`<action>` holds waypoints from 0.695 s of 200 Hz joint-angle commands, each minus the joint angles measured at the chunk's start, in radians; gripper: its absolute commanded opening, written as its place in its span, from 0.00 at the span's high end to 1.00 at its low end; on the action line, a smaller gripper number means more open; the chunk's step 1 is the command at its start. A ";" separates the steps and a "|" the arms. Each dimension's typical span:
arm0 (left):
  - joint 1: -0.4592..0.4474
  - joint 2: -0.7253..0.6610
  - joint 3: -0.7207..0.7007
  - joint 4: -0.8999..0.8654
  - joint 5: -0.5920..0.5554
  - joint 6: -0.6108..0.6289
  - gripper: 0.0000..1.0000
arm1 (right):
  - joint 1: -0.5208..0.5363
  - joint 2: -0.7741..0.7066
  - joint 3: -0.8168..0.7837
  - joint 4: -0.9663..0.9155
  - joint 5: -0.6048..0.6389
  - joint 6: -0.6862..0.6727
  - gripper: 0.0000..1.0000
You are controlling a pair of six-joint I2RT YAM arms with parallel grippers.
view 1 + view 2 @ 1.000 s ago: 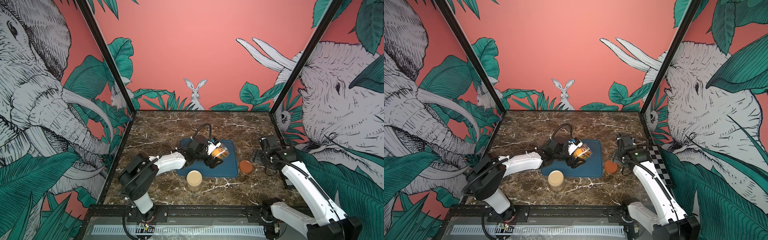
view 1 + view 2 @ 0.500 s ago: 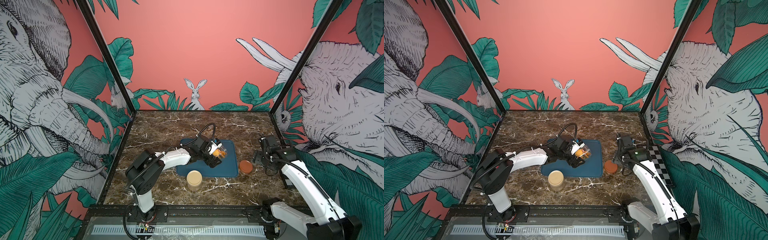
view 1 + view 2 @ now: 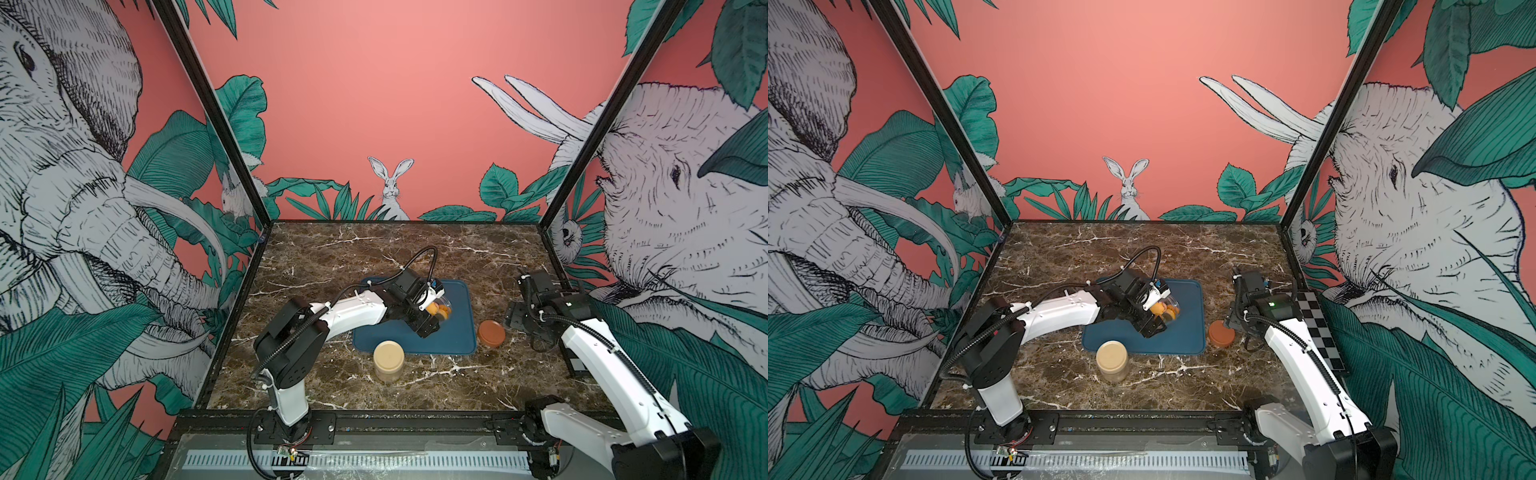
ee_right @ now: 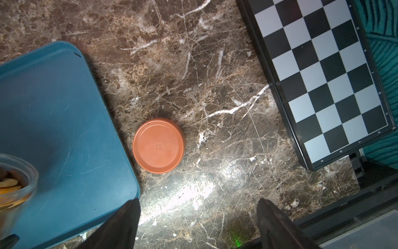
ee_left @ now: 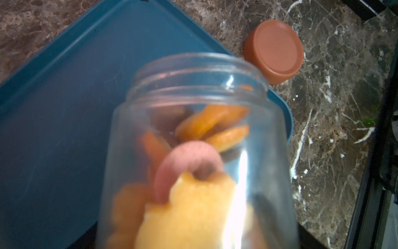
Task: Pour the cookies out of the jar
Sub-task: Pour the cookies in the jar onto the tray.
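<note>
My left gripper (image 3: 428, 311) is shut on a clear jar (image 3: 443, 309), held tipped on its side over the blue tray (image 3: 457, 343). In the left wrist view the jar (image 5: 193, 129) fills the frame and hides the fingers, its open mouth pointing toward the tray's edge. The cookies (image 5: 213, 122), orange-yellow with one pink ring and a dark one, lie inside against the jar's wall. All the cookies I see are inside the jar. My right gripper (image 4: 197, 215) hangs open over bare marble, right of the tray, holding nothing.
The jar's brown lid (image 3: 491, 333) lies flat on the marble just right of the tray (image 4: 53, 107). A second jar with a tan lid (image 3: 388, 359) stands in front of the tray. A chessboard (image 4: 323, 75) lies along the right wall.
The left arm's elbow has swung in toward the tray and the jar has tipped further over. The right arm has barely moved.
</note>
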 commanded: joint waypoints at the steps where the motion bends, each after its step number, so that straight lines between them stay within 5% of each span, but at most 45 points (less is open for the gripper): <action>1: -0.018 -0.009 0.070 -0.071 -0.032 0.034 1.00 | -0.008 -0.003 0.006 -0.018 -0.001 0.018 0.14; 83: -0.058 0.055 0.239 -0.311 -0.142 0.017 1.00 | -0.011 0.006 0.034 -0.038 -0.031 0.033 0.14; 139: -0.071 0.128 0.392 -0.524 -0.074 -0.022 1.00 | -0.013 -0.003 0.058 -0.062 -0.043 0.039 0.14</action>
